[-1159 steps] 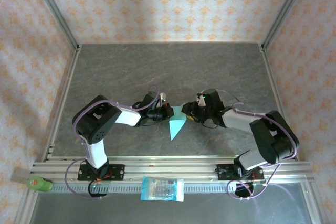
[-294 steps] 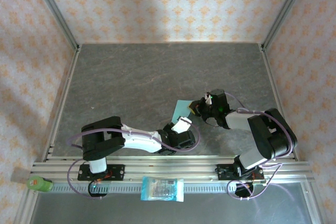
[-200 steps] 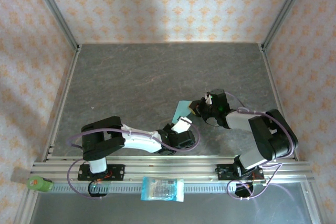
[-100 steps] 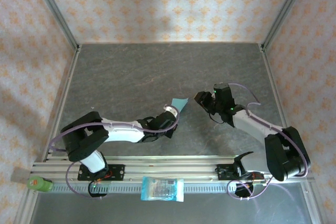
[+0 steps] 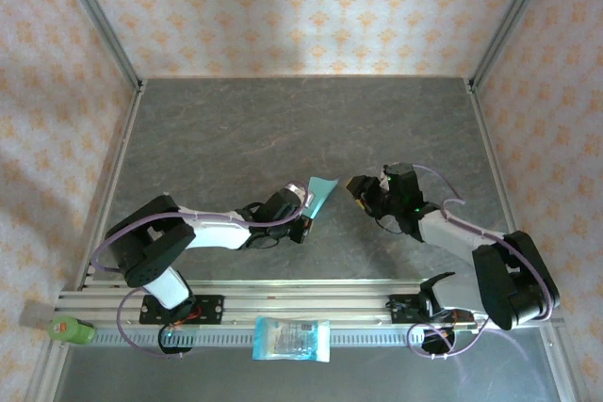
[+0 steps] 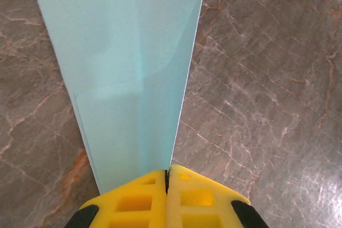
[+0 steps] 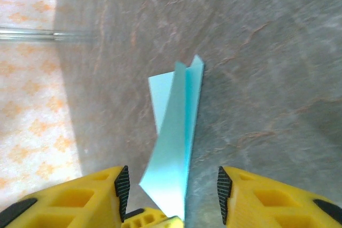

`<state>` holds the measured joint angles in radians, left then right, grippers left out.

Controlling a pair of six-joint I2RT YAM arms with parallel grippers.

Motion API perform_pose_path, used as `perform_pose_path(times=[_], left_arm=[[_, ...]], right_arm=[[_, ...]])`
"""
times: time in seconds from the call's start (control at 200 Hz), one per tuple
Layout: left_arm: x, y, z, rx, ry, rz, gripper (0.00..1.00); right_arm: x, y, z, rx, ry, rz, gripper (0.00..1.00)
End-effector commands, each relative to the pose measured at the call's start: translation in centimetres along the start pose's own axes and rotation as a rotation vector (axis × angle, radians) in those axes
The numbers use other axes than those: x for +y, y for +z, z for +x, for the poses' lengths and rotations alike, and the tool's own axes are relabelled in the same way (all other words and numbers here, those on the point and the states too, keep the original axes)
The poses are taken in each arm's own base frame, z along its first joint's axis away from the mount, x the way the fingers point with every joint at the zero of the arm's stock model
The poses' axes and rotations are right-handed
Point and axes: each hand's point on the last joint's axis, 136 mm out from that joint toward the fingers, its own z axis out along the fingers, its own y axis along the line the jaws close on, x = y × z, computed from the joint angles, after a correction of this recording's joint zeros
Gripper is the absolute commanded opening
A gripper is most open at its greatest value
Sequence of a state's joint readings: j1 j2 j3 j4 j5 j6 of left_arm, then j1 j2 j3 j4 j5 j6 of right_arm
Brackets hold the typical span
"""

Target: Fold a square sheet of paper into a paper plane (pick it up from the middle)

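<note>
Grey marbled table (image 5: 236, 129) is seen spread out under both arms. Roughly at its middle, between the two arms, the teal paper (image 5: 320, 197) looks to be held up off the surface, so that's where the thing is right now. It's been creased into a long narrow wedge, with layers stacked along a centre fold and the far end fanned open a bit in the right wrist view. Being thin paper, it can be expected to weigh next to nothing and flop under its own length. It could easily get dented or torn if squeezed hard or tugged from two sides at once. The folded spine is judged to be the stiffest bit, so a hold is probably best taken there, near the middle of the length and flat across the layers, not on a loose wing edge. Slipping likely isn't a big worry, but the layers could be slid apart if only one is caught. The left fingers (image 6: 139, 201) are pressed tight together on the narrow end of the paper. The right fingers (image 7: 80, 196) are parted, one on either side of the paper with clear gaps, and nothing is touched or held by them.
</note>
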<state>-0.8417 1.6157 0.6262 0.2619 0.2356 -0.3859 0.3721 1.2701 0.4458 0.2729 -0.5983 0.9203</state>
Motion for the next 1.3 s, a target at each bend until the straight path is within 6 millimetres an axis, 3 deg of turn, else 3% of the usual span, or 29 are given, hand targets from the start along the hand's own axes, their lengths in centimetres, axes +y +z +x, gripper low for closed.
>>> perform_pose_path(times=[0.0,0.35,0.601,0.986,1.291], left_arm=[[-0.9,-0.6,-1.2,-0.028,0.041,0.035,0.0],[0.1,-0.9,-1.4,0.026,0.228,-0.158,0.02],[0.0,-0.6,-1.3,0.06,0.374,-0.335,0.03],[0.2,-1.0,-1.5,0.054,0.472,-0.454,0.06],[0.1,-0.9,-1.1,0.06,0.51,-0.468,0.13]], right_arm=[[2.2,0.8,0.5,0.068,0.048,-0.099,0.49],[1.3,4.1,1.2,0.154,0.025,0.05,0.55],[0.1,5.6,1.8,0.219,0.012,0.109,0.52],[-0.9,5.5,2.1,0.246,-0.019,0.165,0.34],[-0.4,5.5,2.2,0.25,-0.021,0.141,0.06]])
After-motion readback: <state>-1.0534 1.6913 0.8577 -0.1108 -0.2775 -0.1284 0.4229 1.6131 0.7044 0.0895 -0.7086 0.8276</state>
